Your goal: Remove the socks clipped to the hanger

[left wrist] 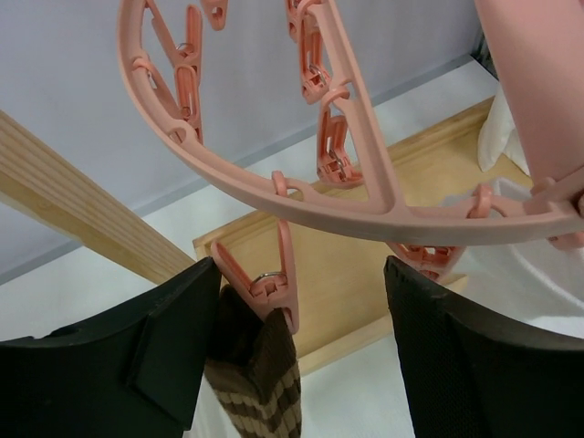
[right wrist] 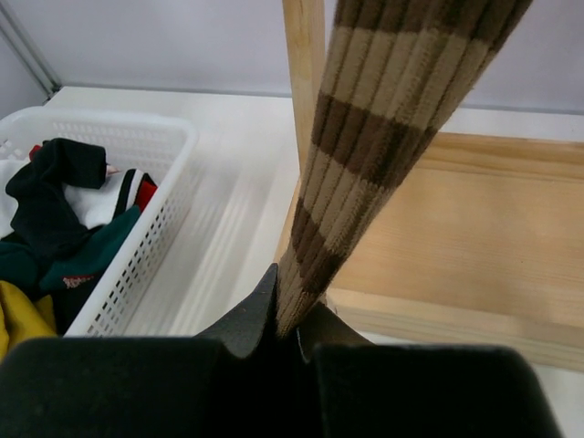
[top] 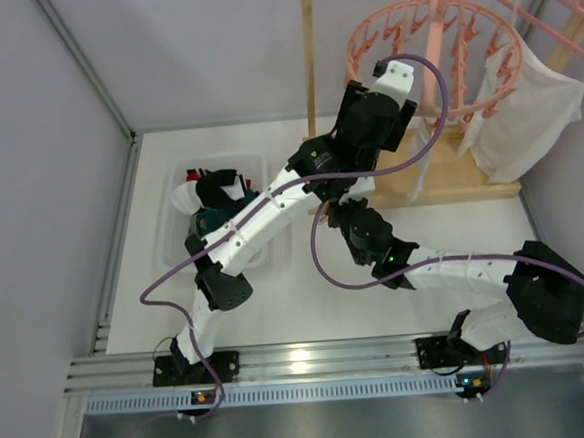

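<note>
White table [top: 149,289] | left claw [left wrist: 301,274] agape astride peg [left wrist: 270,285] | right claw [right wrist: 292,315] pinching striped sock [right wrist: 383,137]

A brown-and-tan striped sock [right wrist: 365,155] is seen hanging down from above, and its lower end is pinched between the closed jaws of the right gripper [right wrist: 290,321]. Just behind the sock, an upright wooden post [right wrist: 304,64] is seen above the jaws. A flat wooden base [right wrist: 474,237] is spread beyond the jaws and to their right. To the left of the jaws, a white mesh basket [right wrist: 146,255] is set on the white table [right wrist: 233,196]. Inside it a black sock [right wrist: 50,192], a teal sock [right wrist: 100,242] and a yellow sock [right wrist: 18,319] are heaped together.
</note>
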